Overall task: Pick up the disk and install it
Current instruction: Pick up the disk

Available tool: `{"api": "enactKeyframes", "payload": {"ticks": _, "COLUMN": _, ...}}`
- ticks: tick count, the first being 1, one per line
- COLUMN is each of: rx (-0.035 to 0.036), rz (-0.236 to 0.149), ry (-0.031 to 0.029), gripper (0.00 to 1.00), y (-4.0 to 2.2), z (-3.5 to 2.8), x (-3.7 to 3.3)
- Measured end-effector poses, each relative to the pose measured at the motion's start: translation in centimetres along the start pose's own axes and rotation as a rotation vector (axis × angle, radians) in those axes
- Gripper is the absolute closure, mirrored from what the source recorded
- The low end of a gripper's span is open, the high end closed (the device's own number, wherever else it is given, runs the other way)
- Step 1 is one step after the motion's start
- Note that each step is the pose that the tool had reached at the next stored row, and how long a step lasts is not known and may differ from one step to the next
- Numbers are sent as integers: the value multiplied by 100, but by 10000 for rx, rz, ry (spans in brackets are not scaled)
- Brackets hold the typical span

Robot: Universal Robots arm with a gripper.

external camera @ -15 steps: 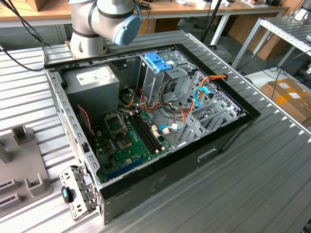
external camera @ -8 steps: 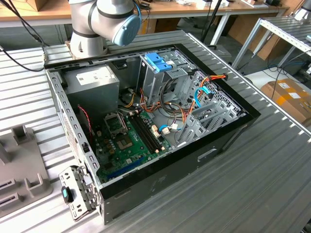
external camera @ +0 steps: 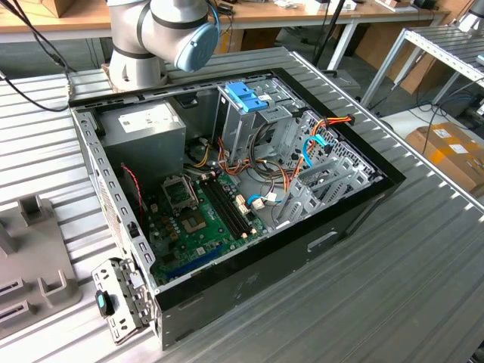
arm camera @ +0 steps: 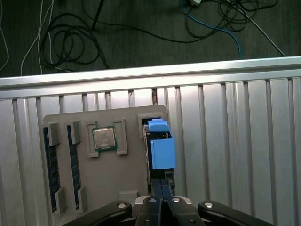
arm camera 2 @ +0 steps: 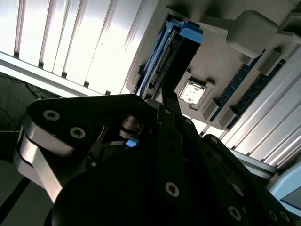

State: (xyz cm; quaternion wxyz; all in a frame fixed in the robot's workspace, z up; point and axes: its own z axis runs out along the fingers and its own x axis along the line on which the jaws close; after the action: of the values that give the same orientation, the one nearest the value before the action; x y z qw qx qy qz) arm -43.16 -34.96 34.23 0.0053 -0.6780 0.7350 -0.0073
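The disk [arm camera: 161,149] stands on edge in a slot of a grey fixture tray [arm camera: 127,117], its light-blue carrier facing the camera in the first wrist view. In the second wrist view the disk [arm camera 2: 181,52] reaches away from my black gripper body, with its label edge and blue carrier tip showing. My gripper [arm camera: 162,188] sits right at the disk's near end, its two fingers drawn close together on the disk's narrow edge. The disk is not lifted clear of the slot. The arm's base [external camera: 151,38] stands behind the open computer case [external camera: 227,189].
The fixture tray also holds a processor chip [arm camera: 104,138] and memory sticks [arm camera: 48,165]. It lies on a ribbed metal table [arm camera: 235,141] near the table's edge, with cables on the floor beyond. Inside the case are a power-supply box [external camera: 147,128], a motherboard [external camera: 197,219] and a drive cage [external camera: 246,113].
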Motion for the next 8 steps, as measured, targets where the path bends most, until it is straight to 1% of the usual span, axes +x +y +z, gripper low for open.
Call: {"api": "enactKeyframes", "payload": {"ticks": 8, "rx": 0, "rz": 0, "ry": 0, "gripper": 89, "y": 0, "z": 0, "x": -2}}
